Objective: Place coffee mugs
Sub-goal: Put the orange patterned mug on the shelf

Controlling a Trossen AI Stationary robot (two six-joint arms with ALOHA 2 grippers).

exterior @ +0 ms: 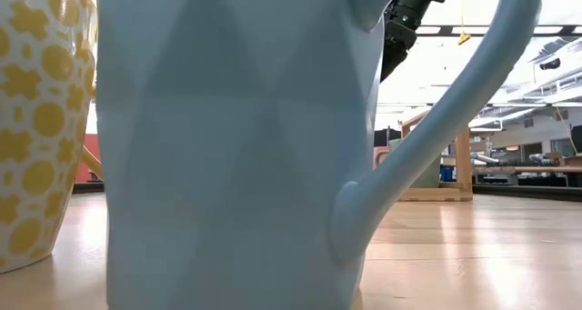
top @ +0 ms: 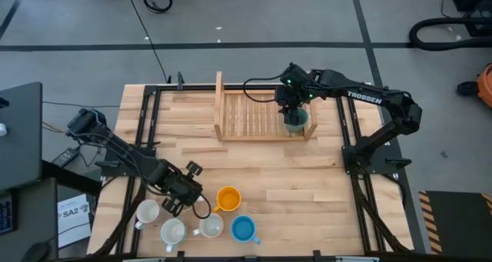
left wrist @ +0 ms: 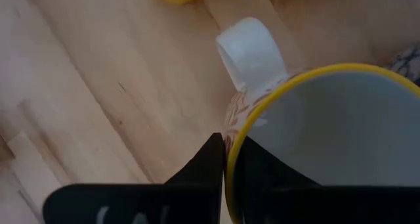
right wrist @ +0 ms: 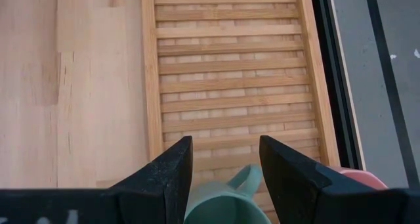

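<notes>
Two arms are at work on opposite corners of the counter [top: 307, 185]. The left end effector [top: 178, 199] sits at the near edge among the waiting mugs, its fingers pinched on the rim of a yellow-rimmed mug [left wrist: 328, 138], one finger inside the wall and one outside; that mug's white handle points away from the wrist. This arm is plainly the nearer one to the cluster: a white mug [top: 147, 212], another white mug [top: 173, 231], a third [top: 211, 228], the orange mug [top: 228, 198] and the blue mug [top: 243, 230] all stand close around it.

The wooden rack [top: 261, 114] lies well apart, toward the far side and to the right, so the lifted mug would likely travel diagonally across.

The right end effector [right wrist: 222, 178] hovers over the rack's right end with fingers spread, straddling the teal mug [right wrist: 226, 201] standing there. A pink mug [right wrist: 361, 179] peeks just beside it.
</notes>
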